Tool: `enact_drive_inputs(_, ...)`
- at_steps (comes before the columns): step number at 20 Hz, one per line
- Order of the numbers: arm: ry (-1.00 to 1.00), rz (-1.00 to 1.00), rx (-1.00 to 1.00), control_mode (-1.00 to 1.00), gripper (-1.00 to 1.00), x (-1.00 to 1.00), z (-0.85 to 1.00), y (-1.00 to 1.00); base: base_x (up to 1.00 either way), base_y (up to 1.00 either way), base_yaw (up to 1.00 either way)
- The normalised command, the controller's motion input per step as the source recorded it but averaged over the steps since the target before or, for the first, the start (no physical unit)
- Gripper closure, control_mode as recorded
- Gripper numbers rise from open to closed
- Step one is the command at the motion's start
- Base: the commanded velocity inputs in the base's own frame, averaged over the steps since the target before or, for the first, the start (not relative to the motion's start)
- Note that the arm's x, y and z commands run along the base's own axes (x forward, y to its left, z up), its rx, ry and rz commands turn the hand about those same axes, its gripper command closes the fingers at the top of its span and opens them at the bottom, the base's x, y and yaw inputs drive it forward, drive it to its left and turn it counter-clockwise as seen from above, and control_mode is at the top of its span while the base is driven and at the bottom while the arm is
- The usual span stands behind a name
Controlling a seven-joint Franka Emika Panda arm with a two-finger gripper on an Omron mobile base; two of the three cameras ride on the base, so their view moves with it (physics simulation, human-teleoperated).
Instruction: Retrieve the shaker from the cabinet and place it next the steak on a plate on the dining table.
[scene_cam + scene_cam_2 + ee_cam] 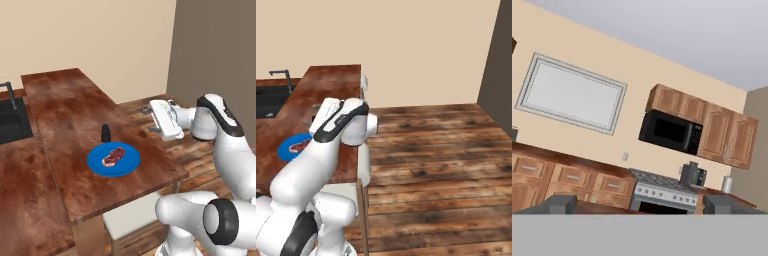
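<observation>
So the shaker (106, 133) stands upright on the tabletop (65, 110), just off the blue plate (113, 161) at about 11 o'clock from the steak (114, 156). Looks placed to us. We'd guess it's light, rigid and a bit slick, tippy with that narrow cap, so if it needs a nudge we'd pinch the wider body low down, not the cap. Our claw (152, 120) is spread wide with nothing in it, hanging off the tabletop's edge at 3 o'clock of the shaker, arm folded, hand pointing level across the room at the stove (662, 192).
</observation>
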Motion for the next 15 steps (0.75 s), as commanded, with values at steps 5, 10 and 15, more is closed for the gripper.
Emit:
enact_drive_inputs(5,-0.03,-0.08,0.02,-1.0,-1.0,-1.0,0.8,-0.36,0.0,0.0,0.0)
enact_drive_inputs(10,-0.15,-0.14,0.02,-1.0,-1.0,-1.0,0.46,-0.32,0.0,0.0,0.0)
enact_drive_inputs(15,-0.19,-0.15,0.05,-1.0,-1.0,-1.0,0.73,-0.18,0.0,0.0,0.0)
